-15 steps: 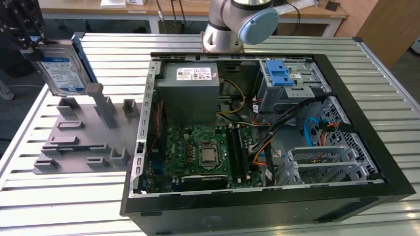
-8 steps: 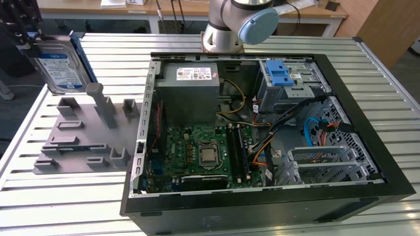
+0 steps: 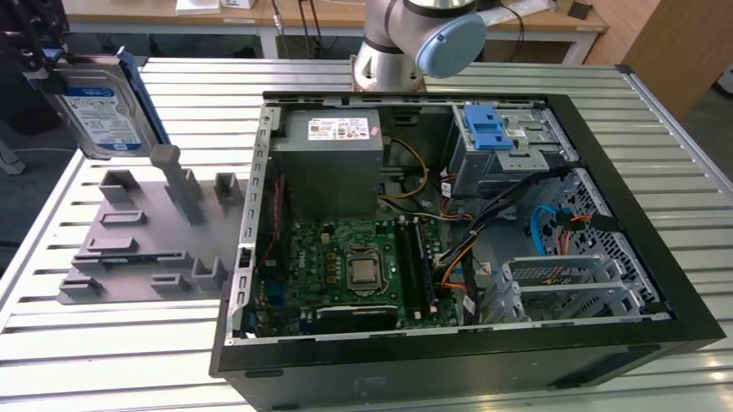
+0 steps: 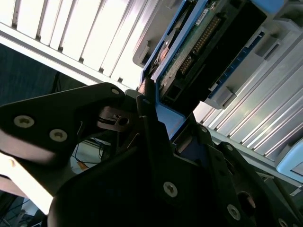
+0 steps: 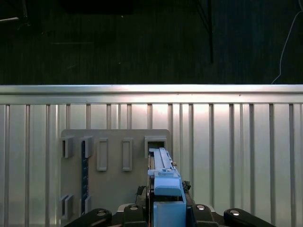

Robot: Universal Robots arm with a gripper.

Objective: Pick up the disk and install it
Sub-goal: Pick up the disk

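Note:
The disk [image 3: 101,110], silver-grey with a blue-and-white label and blue side rails, hangs on edge in the air at the exterior view's far left, above the back of the grey holder plate [image 3: 143,236]. My gripper [image 3: 53,74] is shut on its far-left end. In the first wrist view the disk [image 5: 163,182] shows edge-on between the black fingers [image 5: 135,210], over the holder plate [image 5: 113,165]. The second wrist view shows the disk's circuit-board side [image 4: 203,42] clamped in the gripper [image 4: 156,111].
An open computer case [image 3: 641,257] lies on the slatted metal table [image 3: 103,352] to the exterior view's right of the holder plate. Inside it are a grey power supply [image 3: 332,163], a motherboard [image 3: 355,266], and a silver drive cage with a blue latch [image 3: 495,137]. The arm's base [image 3: 401,43] stands behind the case.

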